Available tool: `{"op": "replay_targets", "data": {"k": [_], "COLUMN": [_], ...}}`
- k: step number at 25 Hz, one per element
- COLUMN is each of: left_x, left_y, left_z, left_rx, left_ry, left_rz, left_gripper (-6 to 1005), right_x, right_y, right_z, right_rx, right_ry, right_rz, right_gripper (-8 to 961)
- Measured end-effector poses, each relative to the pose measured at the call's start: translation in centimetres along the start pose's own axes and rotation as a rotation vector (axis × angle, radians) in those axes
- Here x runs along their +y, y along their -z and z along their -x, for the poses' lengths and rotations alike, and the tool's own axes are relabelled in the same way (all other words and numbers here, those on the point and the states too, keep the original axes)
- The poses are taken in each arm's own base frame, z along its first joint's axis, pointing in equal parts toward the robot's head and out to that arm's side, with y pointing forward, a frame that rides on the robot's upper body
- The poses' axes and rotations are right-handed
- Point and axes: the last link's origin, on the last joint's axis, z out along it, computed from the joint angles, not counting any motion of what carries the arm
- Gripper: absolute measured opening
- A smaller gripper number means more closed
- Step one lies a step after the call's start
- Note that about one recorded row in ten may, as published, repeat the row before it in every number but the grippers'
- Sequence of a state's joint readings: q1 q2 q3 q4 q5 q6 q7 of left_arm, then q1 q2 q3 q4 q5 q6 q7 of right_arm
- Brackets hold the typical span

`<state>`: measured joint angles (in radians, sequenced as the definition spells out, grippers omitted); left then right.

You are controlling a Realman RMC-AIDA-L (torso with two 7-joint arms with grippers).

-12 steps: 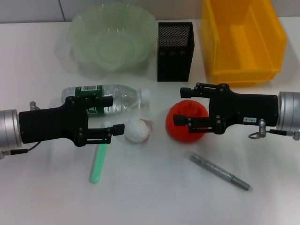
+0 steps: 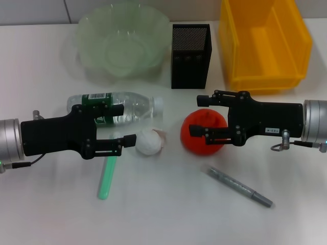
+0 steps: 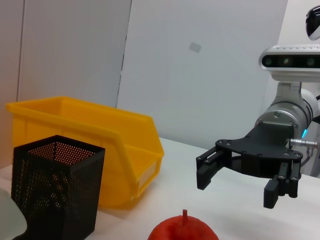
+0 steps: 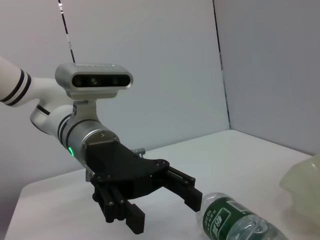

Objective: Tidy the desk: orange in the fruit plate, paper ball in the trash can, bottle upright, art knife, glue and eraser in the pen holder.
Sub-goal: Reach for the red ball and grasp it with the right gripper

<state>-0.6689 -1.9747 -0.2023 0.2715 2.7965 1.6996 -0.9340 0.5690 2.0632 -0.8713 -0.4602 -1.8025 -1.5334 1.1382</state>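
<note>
Nothing is shifting since a half-second ago: both grippers are hovering, jaws spread. Right gripper [image 2: 195,115] is above the orange [image 2: 204,134]; left gripper [image 2: 122,124] is near the paper ball [image 2: 149,141]. Grasps pending.

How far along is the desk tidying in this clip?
Nothing looks done yet. The orange sits on the desk, not in the fruit plate; the right gripper hovers over it, jaws open. The left gripper, also open, is over the bottle, which lies on its side. The paper ball is outside the yellow bin, and the pen holder awaits its items.
</note>
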Motion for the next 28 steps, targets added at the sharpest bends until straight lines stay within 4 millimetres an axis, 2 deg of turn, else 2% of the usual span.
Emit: {"op": "replay_targets", "data": {"k": [21, 28], "left_x": [-0.2, -0.2], "left_y": [-0.1, -0.1], "left_z": [-0.2, -0.1], "left_rx": [-0.003, -0.008], "left_ry": [-0.007, -0.006], "left_rz": [-0.001, -0.001], "left_gripper": [846, 846], "right_x": [0.0, -0.7], "right_y": [0.0, 0.4], "right_z": [0.1, 2.4], "right_rx": [-0.003, -0.007], "right_ry": [-0.012, -0.058], "right_rz": [0.003, 0.028], "right_gripper": [764, 759]}}
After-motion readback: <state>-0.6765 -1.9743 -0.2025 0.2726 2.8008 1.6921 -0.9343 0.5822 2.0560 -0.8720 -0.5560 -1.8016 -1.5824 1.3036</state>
